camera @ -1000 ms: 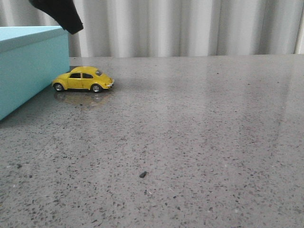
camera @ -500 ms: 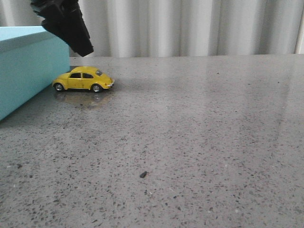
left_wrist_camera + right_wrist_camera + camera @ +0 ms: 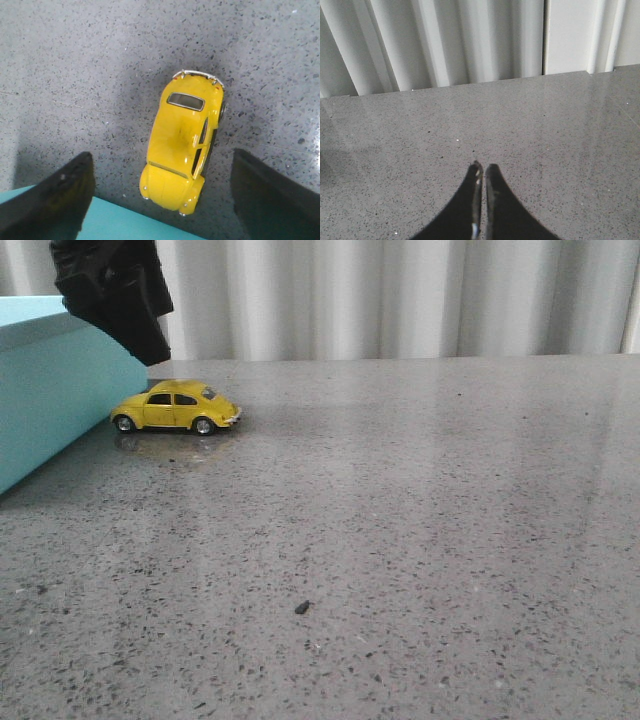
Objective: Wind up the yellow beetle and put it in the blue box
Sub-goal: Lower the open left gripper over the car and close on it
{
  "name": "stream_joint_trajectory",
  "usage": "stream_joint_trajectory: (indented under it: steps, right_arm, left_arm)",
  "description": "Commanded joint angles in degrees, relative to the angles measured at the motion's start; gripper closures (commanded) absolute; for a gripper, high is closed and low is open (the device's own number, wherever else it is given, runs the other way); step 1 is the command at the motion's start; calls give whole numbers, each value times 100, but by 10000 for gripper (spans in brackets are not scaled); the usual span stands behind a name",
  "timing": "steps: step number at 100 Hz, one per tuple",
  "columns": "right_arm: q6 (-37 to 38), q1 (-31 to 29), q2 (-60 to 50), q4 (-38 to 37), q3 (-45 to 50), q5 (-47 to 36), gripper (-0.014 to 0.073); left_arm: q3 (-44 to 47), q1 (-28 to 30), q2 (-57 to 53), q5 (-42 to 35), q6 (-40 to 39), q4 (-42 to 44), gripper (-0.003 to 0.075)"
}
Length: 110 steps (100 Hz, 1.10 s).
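Note:
The yellow beetle (image 3: 176, 407) stands on its wheels on the grey table, its end close to the blue box (image 3: 55, 380) at the far left. My left gripper (image 3: 115, 295) hangs above the box's corner, up and left of the car. In the left wrist view the car (image 3: 182, 150) lies below and between the wide-open fingers (image 3: 60, 192), untouched, with the box edge (image 3: 115, 225) beside it. My left gripper (image 3: 160, 195) is open and empty. My right gripper (image 3: 482, 170) is shut and empty over bare table, out of the front view.
The grey speckled table (image 3: 400, 520) stretches wide to the right and front of the car. A small dark speck (image 3: 301, 607) lies near the front middle. White pleated curtains (image 3: 400, 290) hang behind the table's far edge.
My left gripper came down into view from the top left, then shifted a little left, back over the box's corner. The car and box have not moved.

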Motion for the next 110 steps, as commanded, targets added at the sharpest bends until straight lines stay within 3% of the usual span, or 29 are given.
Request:
stream_joint_trajectory:
  steps: [1,110]
  right_arm:
    - [-62,-10,46,-28,-138,-419,655]
    - [-62,-10,46,-28,-138,-429,655]
  left_arm:
    - [-182,-40,-137,-245,0,-134,164]
    - [-182,-153,514,-492,244,-134,177]
